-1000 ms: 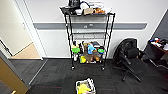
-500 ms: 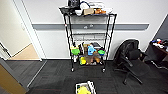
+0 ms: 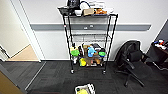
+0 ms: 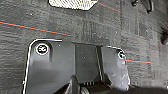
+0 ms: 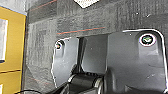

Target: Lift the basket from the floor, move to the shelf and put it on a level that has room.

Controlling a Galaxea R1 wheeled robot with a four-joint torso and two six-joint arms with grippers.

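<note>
Basket: small beige woven basket point(image 3: 84, 89) on dark grey carpet floor point(image 3: 55, 77), unlifted
Shelf: black wire rack point(image 3: 88, 40), middle tier point(image 3: 90, 38) bare
End effectors: state cannot tell
Risk: misjudged approach, basket nudged or grasp missed

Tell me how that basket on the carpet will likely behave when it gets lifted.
The basket looks small beside the shelf, so it is probably light. It holds something yellow and pale, which could shift if it tips. Its woven side suggests some give, so it may flex rather than stay rigid.

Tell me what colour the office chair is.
Black; the chair shows best in the head view, right of the shelf.
</note>
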